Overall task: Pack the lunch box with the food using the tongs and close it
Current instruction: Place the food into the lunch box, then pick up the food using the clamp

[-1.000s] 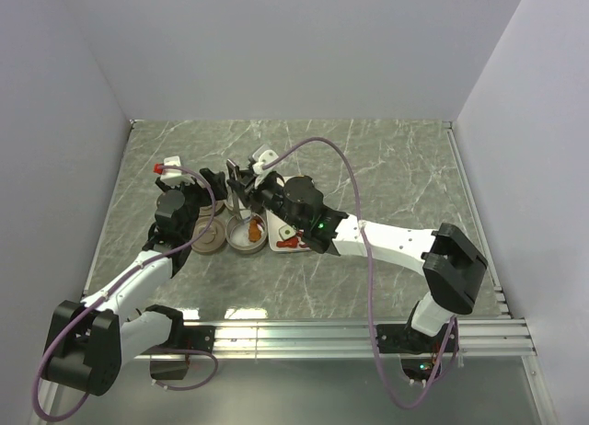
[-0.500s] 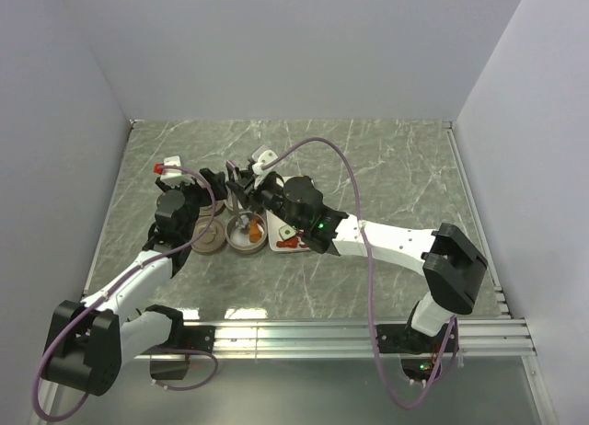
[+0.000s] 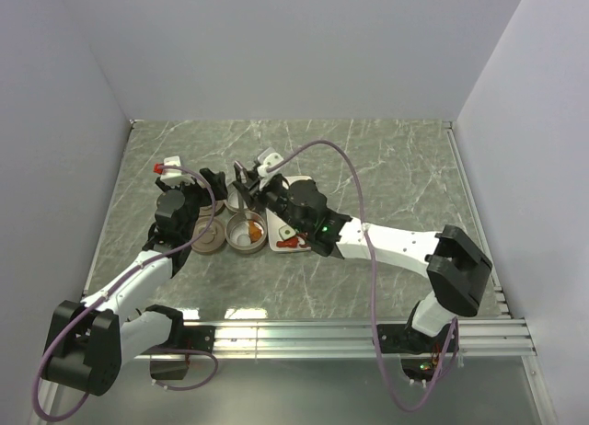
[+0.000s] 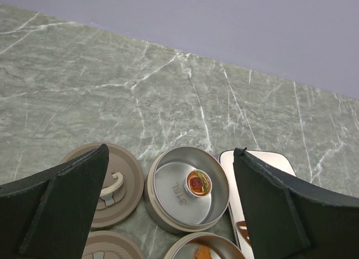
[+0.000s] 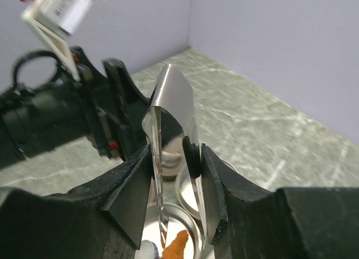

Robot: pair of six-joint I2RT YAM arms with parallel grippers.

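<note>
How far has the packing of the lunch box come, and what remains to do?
Done: the far tin holds a red piece, and the near tin holds an orange piece. In hand: the right gripper grips the tongs above the near tin. Left: red pieces lie on the tray, and both lids sit off, beside the tins.

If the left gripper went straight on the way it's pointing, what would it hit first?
That can't be told for sure. The left gripper is held up, well above the tins, but depth is hard to judge, and so is what it would meet first.
</note>
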